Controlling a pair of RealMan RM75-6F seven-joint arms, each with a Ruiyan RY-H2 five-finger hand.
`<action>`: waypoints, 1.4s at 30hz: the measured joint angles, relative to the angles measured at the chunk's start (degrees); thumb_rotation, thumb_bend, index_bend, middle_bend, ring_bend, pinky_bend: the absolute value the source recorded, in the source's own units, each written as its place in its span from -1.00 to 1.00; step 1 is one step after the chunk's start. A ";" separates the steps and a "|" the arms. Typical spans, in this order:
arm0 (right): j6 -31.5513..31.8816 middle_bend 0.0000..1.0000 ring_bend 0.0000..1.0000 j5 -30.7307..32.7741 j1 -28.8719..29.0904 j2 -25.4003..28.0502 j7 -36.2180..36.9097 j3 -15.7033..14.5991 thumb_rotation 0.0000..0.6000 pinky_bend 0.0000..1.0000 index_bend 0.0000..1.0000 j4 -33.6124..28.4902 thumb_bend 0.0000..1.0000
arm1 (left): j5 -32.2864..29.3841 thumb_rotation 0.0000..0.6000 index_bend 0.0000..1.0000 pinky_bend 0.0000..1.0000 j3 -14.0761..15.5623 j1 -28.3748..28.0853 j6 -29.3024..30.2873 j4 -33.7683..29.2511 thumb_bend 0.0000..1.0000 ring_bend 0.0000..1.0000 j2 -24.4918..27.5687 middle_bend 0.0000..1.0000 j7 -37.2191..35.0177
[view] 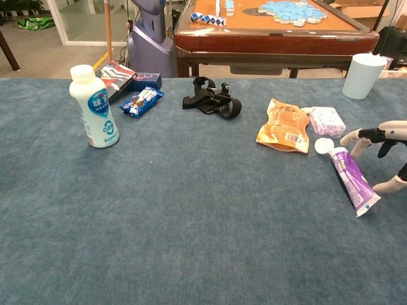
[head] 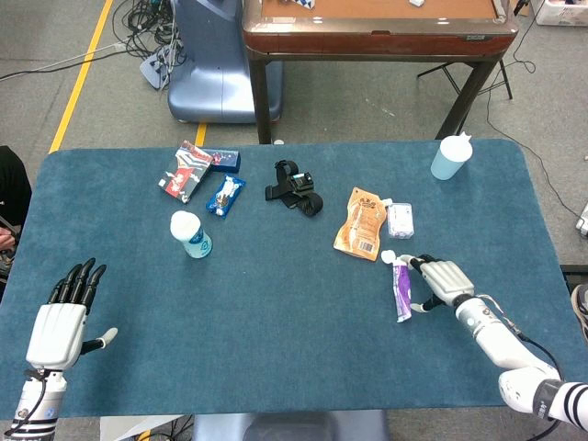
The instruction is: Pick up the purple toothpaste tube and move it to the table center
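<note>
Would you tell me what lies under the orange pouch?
The orange pouch lies flat on the blue table cover; its right edge meets a small white packet. Anything beneath the pouch is hidden.

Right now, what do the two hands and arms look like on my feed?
Both are white plastic hands. The left hand has black fingers, a white thumb and a slim wrist with a dark band bearing small lettering. The right hand has pale fingers with dark sections, a thin cable along its white forearm, and a dark striped band near the elbow.

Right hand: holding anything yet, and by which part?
Not yet. The right hand is beside the purple toothpaste tube, fingers spread by its cap and tail; the tube lies on the table. Left hand holds nothing.
</note>
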 measured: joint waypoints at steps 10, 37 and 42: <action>6.52 -0.50 -0.79 -10.55 -0.34 2.98 3.11 -0.80 1.00 -0.61 -0.94 -5.41 -0.78 | 0.24 1.00 -1.00 -0.73 0.06 0.43 0.34 -1.71 -0.87 -1.00 1.16 -1.00 0.76; 5.74 -0.27 -0.78 -16.92 1.07 2.98 -18.85 -8.48 1.00 -0.79 -0.94 -10.40 -0.78 | 1.17 1.00 -1.00 -0.73 0.57 0.80 -0.12 0.73 -0.87 -1.00 1.17 -1.00 -3.25; 6.85 -0.18 -0.79 -16.67 0.86 4.00 -21.88 -9.19 1.00 -0.80 -0.93 -9.08 -0.78 | 1.22 1.00 -1.00 -0.73 0.55 0.87 -0.09 0.74 -0.87 -1.00 1.10 -1.00 -3.42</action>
